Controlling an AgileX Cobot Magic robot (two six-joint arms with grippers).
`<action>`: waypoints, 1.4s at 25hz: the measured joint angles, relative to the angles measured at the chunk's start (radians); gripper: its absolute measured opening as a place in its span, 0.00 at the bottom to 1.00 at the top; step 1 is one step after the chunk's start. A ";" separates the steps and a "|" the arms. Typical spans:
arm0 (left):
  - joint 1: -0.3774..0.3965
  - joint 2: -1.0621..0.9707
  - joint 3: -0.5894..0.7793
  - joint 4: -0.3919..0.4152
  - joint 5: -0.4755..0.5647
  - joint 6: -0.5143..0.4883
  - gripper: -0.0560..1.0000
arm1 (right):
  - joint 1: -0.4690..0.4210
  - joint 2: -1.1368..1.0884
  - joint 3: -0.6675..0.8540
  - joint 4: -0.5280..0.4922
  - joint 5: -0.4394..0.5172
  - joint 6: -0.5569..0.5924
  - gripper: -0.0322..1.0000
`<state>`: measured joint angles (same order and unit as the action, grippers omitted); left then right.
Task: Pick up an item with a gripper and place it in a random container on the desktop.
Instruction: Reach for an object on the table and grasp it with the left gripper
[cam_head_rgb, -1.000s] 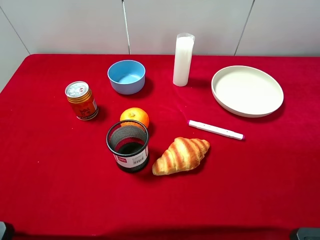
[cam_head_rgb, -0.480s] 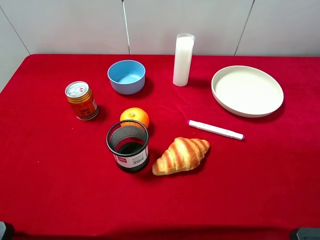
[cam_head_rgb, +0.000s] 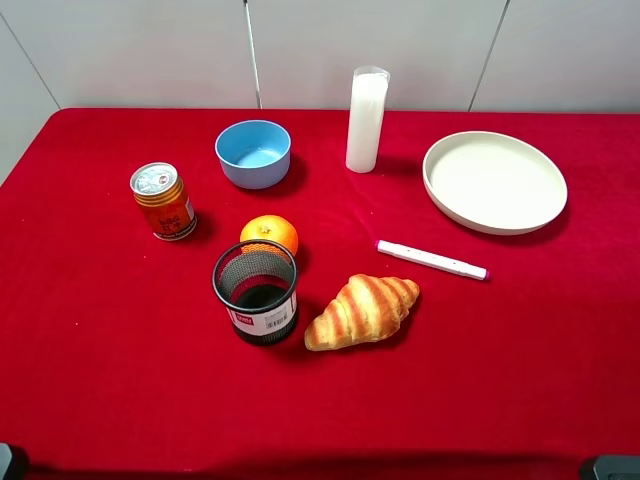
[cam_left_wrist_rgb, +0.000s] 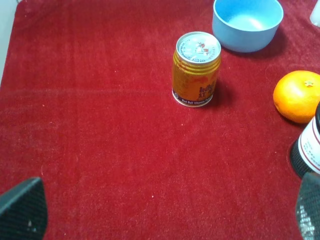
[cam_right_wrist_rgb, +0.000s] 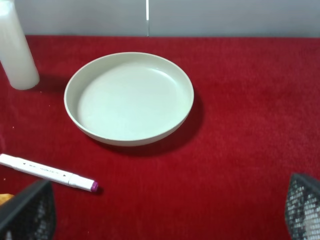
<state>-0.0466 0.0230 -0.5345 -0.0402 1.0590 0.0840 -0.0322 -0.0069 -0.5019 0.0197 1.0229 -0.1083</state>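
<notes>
The orange-and-gold can stands upright on the red desktop at the left, in front and to the left of the light-blue bowl. The left wrist view shows the can and the bowl well ahead of my left gripper, which is open and empty; only its two fingertips show, far apart. My right gripper is also open and empty, with its fingertips wide apart above the cloth. In the exterior view both arms are barely visible at the near edge.
An orange fruit, a black mesh pen cup and a croissant sit mid-table. A white marker, a cream plate and a tall white cylinder lie to the right and back.
</notes>
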 joint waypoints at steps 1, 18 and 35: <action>0.000 0.017 -0.010 0.002 0.002 0.000 0.99 | 0.000 0.000 0.000 0.000 0.000 0.000 0.70; 0.000 0.501 -0.251 0.002 0.012 0.015 0.99 | 0.000 0.000 0.000 0.000 0.000 0.000 0.70; 0.000 0.997 -0.413 -0.019 0.035 0.091 0.99 | 0.000 0.000 0.000 0.000 0.000 0.000 0.70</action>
<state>-0.0466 1.0196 -0.9475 -0.0596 1.0945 0.1751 -0.0322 -0.0069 -0.5019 0.0197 1.0229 -0.1083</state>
